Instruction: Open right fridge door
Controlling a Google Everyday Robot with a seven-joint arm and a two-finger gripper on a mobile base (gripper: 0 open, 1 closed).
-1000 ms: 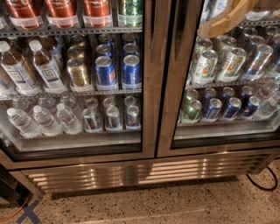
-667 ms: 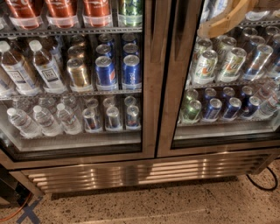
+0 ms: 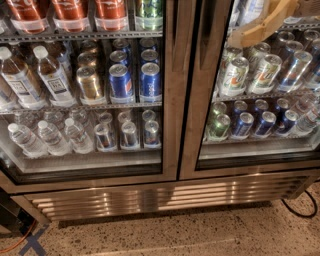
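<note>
While hand (image 3: 261,24) hovers top rt, right fridge door (image 3: 194,125) shut behind it.

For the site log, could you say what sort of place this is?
Likely an office kitchenette or shop: a glass-door drinks fridge stocked with cans and water bottles. The gripper is top right, by the right fridge door.

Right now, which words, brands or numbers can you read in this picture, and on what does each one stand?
No text can be read for certain.
On the red cans: white script, too blurred.
On the blue cans: logo blurred.
On the green-white cans: label blurred.
On the white-capped bottles: print too small.
On the gripper, top right before the right door: no marking seen.
</note>
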